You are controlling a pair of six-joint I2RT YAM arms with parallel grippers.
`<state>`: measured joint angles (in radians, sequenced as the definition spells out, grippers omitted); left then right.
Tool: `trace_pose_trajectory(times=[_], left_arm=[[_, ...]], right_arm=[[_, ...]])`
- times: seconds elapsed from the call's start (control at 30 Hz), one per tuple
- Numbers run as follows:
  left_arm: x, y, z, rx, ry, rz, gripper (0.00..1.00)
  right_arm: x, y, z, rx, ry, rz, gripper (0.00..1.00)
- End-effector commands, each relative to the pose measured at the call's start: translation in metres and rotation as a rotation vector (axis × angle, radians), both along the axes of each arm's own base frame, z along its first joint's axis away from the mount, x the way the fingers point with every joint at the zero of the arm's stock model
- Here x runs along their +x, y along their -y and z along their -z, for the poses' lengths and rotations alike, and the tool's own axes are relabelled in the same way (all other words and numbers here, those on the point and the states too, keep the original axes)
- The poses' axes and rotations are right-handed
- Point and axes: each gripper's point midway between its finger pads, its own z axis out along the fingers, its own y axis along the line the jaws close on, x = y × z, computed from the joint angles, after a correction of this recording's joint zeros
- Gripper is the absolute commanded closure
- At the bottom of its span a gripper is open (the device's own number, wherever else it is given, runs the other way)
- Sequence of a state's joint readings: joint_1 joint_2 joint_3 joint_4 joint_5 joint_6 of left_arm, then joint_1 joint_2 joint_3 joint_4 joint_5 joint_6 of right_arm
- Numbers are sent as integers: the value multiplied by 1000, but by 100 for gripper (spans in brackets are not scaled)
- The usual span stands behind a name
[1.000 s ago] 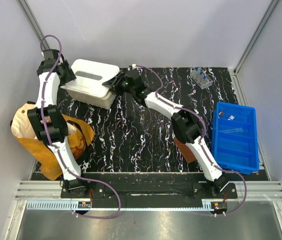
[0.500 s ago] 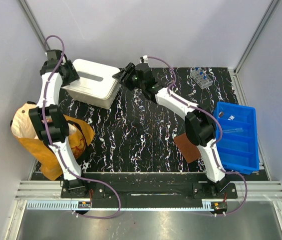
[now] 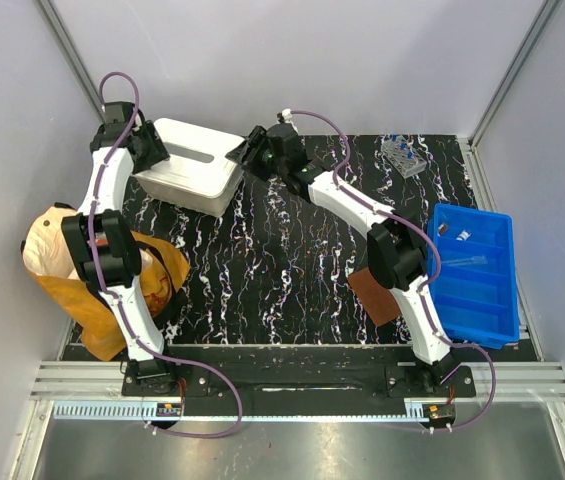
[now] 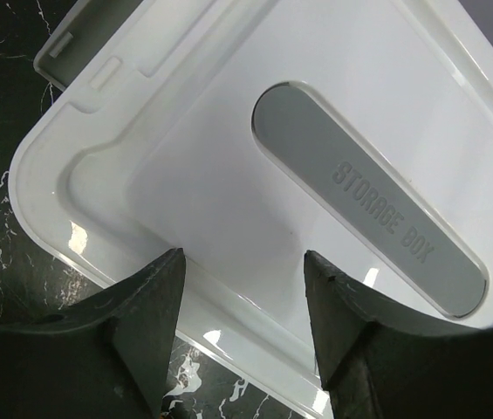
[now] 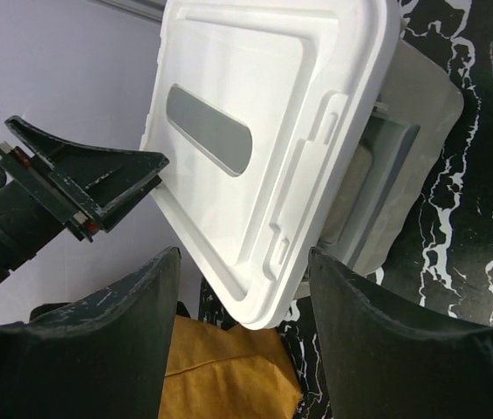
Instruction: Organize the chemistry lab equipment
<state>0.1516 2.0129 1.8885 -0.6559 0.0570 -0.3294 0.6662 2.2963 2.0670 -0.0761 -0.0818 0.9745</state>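
probably light, stiff, slick: the storage box lid (image 4: 316, 131) wants a rim grip; left gripper (image 4: 244, 262) and right gripper (image 5: 244, 262) gape empty.

The left pincer (image 3: 154, 152) and right pincer (image 3: 243, 157) flank a white lidded storage box (image 3: 187, 168) on the marbled bench (image 3: 282, 270). A tube rack (image 3: 403, 154) stands beyond a blue tray (image 3: 472, 300).

The lid (image 3: 184, 152) hides most of the white box (image 3: 205, 196) inside. The pieces (image 3: 459, 236) in the blue tray (image 3: 472, 300) are too small to tell apart.
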Motion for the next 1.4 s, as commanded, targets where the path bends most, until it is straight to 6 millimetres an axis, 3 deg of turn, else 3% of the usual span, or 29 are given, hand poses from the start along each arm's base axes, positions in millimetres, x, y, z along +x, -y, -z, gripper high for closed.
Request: trace_pose_trajectory(times=[0.0, 0.2, 0.27, 0.4, 0.5, 0.57, 0.8, 1.1, 1.37], left_arm=[[-7, 21, -18, -52, 12, 24, 39], [4, 22, -71, -66, 127, 2, 39], [4, 21, -77, -65, 143, -12, 39], [13, 34, -80, -112, 192, 41, 39], [15, 35, -65, -119, 168, 49, 39], [16, 39, -53, -132, 146, 65, 39], [7, 43, -3, -166, 50, 62, 39], [5, 42, 15, -167, 22, 55, 39], [4, 43, 17, -171, 17, 55, 39]], right_arm=[[14, 10, -10, -23, 42, 43, 34], [14, 17, -2, -49, 25, 55, 27], [15, 19, 1, -58, 29, 53, 18], [20, 22, 11, -58, 15, 67, 16], [24, 22, 15, -16, 12, 77, 15], [26, 20, 16, 12, 23, 77, 8], [28, 9, 34, 113, 10, 59, 9], [32, -17, 46, 196, -9, 7, 11], [33, -29, 35, 243, -6, 17, 12]])
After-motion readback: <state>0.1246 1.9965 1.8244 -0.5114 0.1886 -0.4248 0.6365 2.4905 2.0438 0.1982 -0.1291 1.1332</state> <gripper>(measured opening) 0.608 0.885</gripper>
